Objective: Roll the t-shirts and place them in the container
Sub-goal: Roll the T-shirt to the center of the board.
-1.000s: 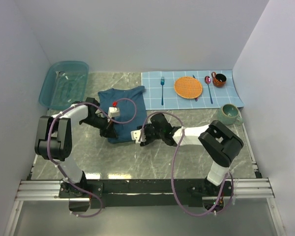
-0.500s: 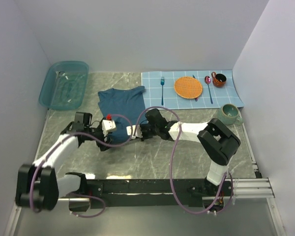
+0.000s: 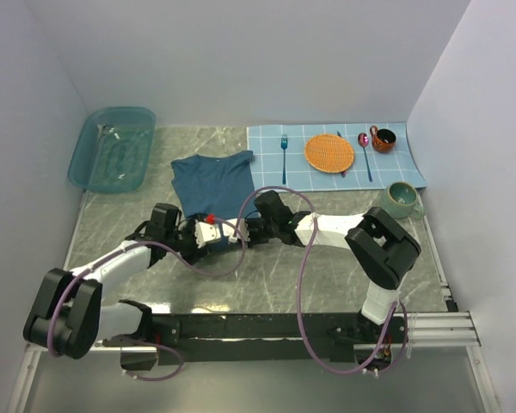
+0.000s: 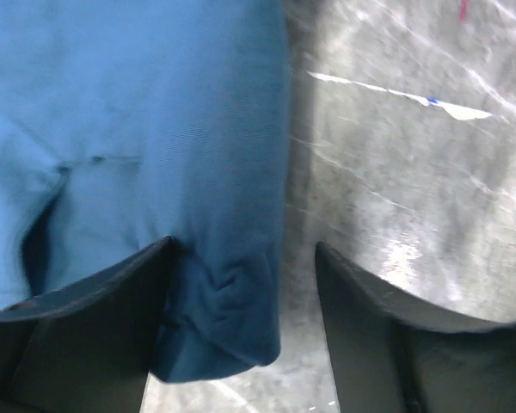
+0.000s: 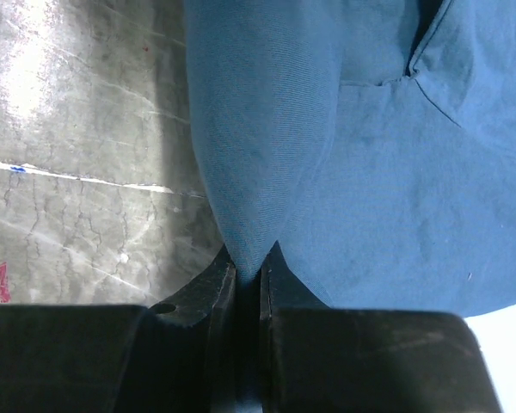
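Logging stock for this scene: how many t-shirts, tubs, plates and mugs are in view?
T-shirt: 1
Tub: 1
Plate: 1
Mugs: 2, the brown mug and the green mug
Total: 5

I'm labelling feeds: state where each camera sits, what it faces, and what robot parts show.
Top external: fixed above and behind, looking down on the table; left arm and right arm show.
Left wrist: on the left arm, looking past the open left gripper at the t-shirt edge.
Right wrist: on the right arm, facing the right gripper, shut on the t-shirt.
Both wrist views share the t-shirt.
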You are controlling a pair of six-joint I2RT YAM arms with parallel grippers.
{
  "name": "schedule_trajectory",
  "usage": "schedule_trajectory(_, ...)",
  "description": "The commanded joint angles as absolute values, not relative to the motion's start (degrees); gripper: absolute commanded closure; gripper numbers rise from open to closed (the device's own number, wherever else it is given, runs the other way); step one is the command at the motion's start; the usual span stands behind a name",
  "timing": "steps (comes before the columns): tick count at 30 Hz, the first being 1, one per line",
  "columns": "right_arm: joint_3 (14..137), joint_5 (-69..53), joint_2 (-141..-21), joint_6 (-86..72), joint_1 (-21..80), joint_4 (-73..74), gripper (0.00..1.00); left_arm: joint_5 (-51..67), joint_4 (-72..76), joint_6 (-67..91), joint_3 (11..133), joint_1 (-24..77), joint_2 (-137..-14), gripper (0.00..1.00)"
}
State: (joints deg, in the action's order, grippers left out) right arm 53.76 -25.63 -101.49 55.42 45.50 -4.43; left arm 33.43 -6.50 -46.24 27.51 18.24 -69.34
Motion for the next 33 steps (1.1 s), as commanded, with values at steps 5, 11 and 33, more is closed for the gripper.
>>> schedule_trajectory(5, 54.41, -26.10, -99.15, 52.91, 44.91, -0.79, 1.00, 30.68, -13.60, -48.17, 30.13, 22.85, -72.07, 0.64)
schedule_trajectory(11, 55.98, -33.81, -94.14, 55.18, 43.33, 14.11, 1.00, 33.55, -32.67, -46.84, 38.04, 21.36, -73.57, 0.94)
schedule_trajectory(33, 100.11, -51.41, -128.40, 61.79, 38.41, 67.24, 1.00, 45.00, -63.98, -62.75, 62.22, 8.70, -110.38, 0.94)
